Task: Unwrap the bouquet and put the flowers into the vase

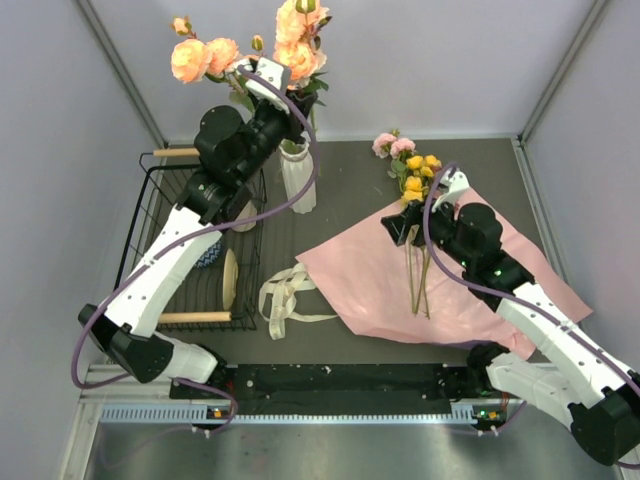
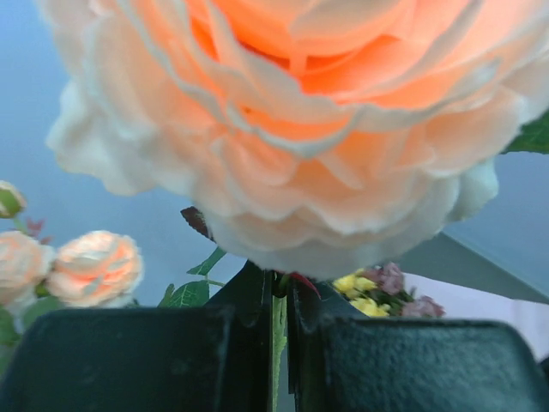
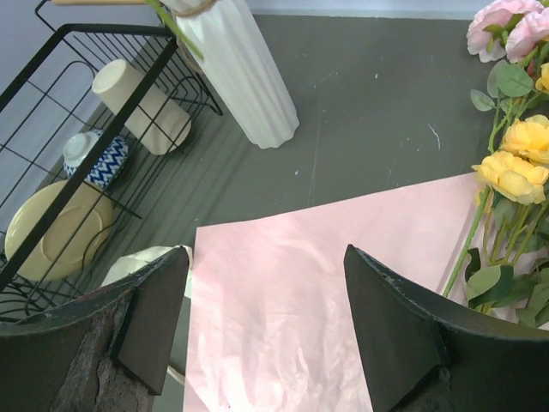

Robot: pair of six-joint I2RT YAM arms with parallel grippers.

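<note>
1. Left fingers [image 2: 171, 360] fill the bottom of my left wrist view, pressed together on a thin green stem [image 2: 280, 330] that rises between them.
2. Just above that pinch, a big peach rose [image 2: 292, 129] swells across most of the view, blurred by closeness. Smaller peach blooms [image 2: 90, 268] sit to its left.
3. Seen from above, my left arm reaches to the far side of the counter [image 1: 350, 170] and holds this spray up over the vase [image 1: 298, 180]. The vase stands upright just beside the black wire rack [image 1: 150, 190].
4. A strip of green crosses the vase's top in my right wrist view. I cannot tell whether it sits inside the mouth.
5. My right fingers [image 3: 403, 326] are spread wide with nothing between them, hovering over the opened pink paper wrap [image 3: 283, 292].
6. Yellow roses [image 3: 519, 172] and pink roses [image 3: 506, 26] lie just to the right of those fingers. Their stems rest on the paper and their heads point toward the far wall.
7. On the counter, a cream ribbon [image 1: 285, 295] lies loose between the paper and the rack.
8. Inside the rack are a beige cup [image 3: 141, 107] standing upside down, a blue-patterned bowl [image 3: 99, 159] and a pale yellow plate [image 3: 56, 227].
</note>
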